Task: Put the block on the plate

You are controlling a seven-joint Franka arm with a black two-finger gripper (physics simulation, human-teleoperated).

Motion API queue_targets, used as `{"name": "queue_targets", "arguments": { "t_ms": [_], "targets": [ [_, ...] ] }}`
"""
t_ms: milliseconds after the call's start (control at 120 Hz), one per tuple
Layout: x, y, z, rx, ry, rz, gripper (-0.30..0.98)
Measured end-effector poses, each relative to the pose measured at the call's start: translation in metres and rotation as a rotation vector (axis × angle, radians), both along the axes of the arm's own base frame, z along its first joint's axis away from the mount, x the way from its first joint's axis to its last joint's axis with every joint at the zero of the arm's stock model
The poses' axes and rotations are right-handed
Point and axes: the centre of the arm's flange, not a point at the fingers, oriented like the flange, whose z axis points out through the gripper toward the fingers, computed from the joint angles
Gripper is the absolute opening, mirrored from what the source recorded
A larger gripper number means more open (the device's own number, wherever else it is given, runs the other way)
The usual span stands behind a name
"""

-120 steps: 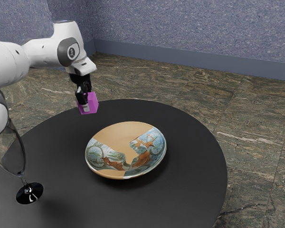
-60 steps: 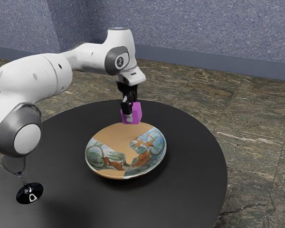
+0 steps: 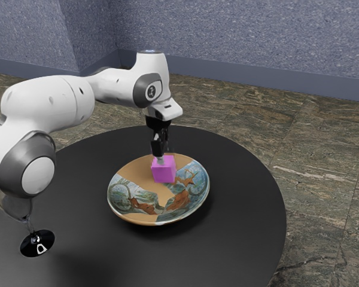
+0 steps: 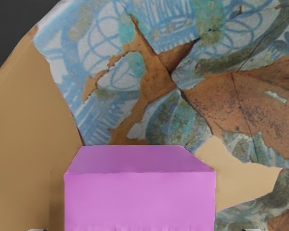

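Note:
The gripper [image 3: 161,156] is above the plate in the exterior view, its fingers pointing down at the upper part of the magenta block [image 3: 164,170]. The block is still above the decorated plate [image 3: 128,173], over its middle. In the wrist view, the block [image 4: 139,199] lies under the hand, and pale fingertips peek in on both sides of it with a gap on each side, so the gripper stands open. Behind the block spreads the cracked, painted surface of the plate [image 4: 19,139].
A clear wine glass with a dark base [image 3: 37,243] stands on the round black table [image 3: 239,209], at the exterior view's lower left, partly behind the arm's large joint.
First the arm carried the block toward the exterior view's right, then lowered it toward the plate. The fingers have since parted from the block and now sit higher on it.

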Motion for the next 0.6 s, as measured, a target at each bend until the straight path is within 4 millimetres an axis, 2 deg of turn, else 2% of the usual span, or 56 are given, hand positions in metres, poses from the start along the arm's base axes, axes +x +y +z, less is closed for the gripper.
{"name": "queue_targets", "arguments": {
  "t_ms": [150, 233, 317, 417, 467, 533, 600],
  "targets": [
    [0.000, 0.000, 0.002, 0.000, -0.005, 0.011, 0.60],
    [0.000, 0.001, 0.014, -0.003, -0.021, 0.018, 0.63],
    [-0.003, 0.009, 0.052, -0.013, -0.066, 0.038, 0.65],
    [-0.016, 0.014, 0.094, -0.023, -0.105, 0.068, 0.66],
    [-0.023, 0.024, 0.112, -0.027, -0.117, 0.097, 0.67],
    [-0.037, 0.042, 0.154, -0.028, -0.141, 0.145, 0.67],
    [-0.048, 0.051, 0.199, -0.028, -0.170, 0.179, 0.68]
  ]
}}
